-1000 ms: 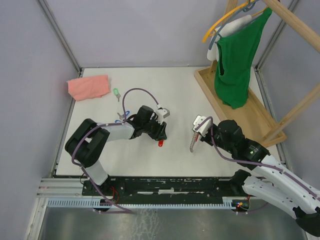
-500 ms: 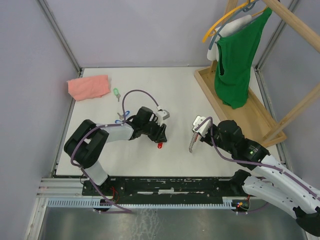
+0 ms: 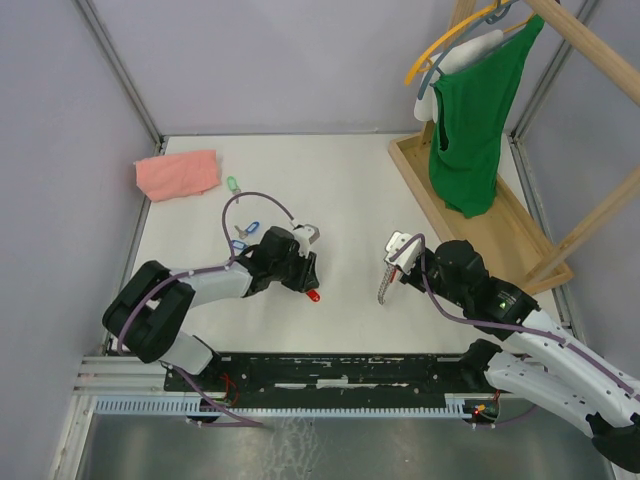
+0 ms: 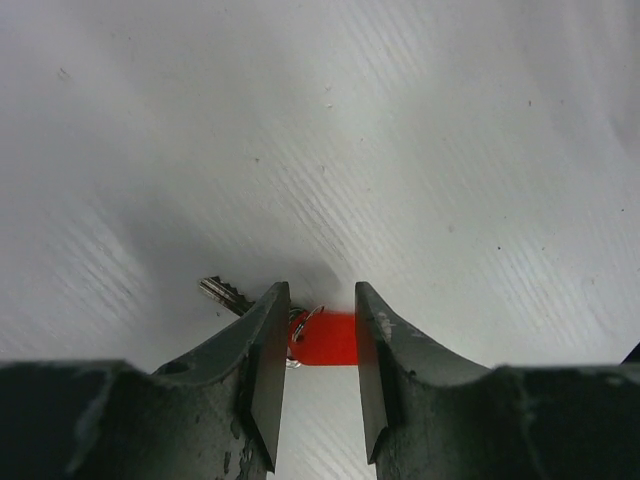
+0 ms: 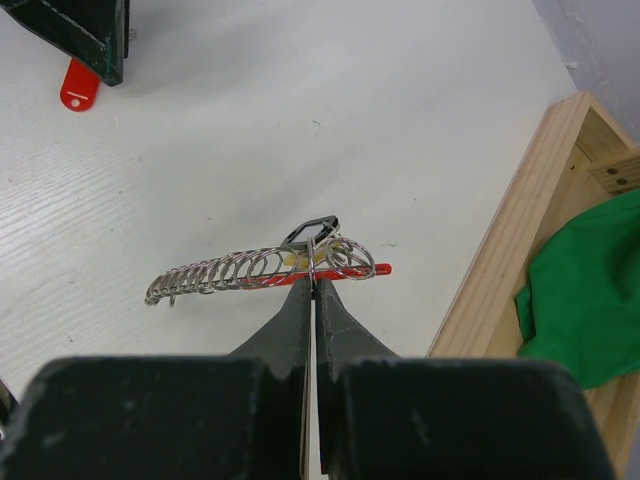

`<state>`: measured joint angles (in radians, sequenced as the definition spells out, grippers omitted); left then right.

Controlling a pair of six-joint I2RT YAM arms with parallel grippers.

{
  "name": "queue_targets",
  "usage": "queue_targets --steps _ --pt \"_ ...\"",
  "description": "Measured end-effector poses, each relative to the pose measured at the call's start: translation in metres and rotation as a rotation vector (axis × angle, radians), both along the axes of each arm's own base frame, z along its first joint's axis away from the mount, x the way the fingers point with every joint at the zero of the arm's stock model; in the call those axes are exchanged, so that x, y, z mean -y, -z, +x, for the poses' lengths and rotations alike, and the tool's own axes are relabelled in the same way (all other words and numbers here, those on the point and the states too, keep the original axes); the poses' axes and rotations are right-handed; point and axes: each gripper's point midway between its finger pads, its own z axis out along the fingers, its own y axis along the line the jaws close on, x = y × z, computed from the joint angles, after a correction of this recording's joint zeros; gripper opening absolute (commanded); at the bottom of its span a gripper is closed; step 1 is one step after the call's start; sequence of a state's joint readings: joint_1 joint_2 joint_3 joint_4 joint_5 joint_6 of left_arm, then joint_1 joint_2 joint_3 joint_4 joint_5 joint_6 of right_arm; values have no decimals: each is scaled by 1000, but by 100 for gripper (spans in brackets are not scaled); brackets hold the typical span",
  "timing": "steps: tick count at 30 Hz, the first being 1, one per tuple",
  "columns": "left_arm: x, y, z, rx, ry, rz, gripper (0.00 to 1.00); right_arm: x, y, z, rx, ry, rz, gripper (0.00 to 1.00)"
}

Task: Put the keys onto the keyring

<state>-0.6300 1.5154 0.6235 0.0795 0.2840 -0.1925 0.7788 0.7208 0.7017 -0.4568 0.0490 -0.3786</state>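
Towards the near edge of the worktop (image 3: 350, 190), left of centre, the red key (image 4: 325, 340) is seen low between the pads of the left gripper (image 4: 320, 296). The jaws are drawn in to about the tag's width, but it is not yet pinched, the blade pointing away to one side. Right of centre, the keyring (image 5: 240, 270) is clamped near one end by the fully closed right gripper (image 5: 312, 292) and held clear of the surface. Farther back on the left the blue keys (image 3: 246, 232) are found together, and the green key (image 3: 232, 184) lies near the far left corner. The keys are judged light, stiff and slippery on bare metal; the flat tag is best gripped, with the small ring left free.
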Motion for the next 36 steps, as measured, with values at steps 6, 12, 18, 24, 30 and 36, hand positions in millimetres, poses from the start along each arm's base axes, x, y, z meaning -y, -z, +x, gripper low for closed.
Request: queue_targets --steps 6,12,18,24,30,36 --pt "-3 -1 -11 -37 -47 -27 41 0 0 0 0 0 1 1" --pt "-6 -4 -12 -36 -79 -33 41 0 0 0 0 0 0 1" --pt "-8 -14 -9 -12 -110 -52 40 0 0 0 0 -1 1 1" --pt "-12 -12 -12 -23 -137 -51 40 -1 0 0 -1 -4 1 1" --pt "-22 -2 -17 -53 -179 -11 39 -1 0 -1 -2 -5 2 1" --pt "-22 -3 -20 -59 -186 -19 34 -2 0 -1 -2 -10 2 1"
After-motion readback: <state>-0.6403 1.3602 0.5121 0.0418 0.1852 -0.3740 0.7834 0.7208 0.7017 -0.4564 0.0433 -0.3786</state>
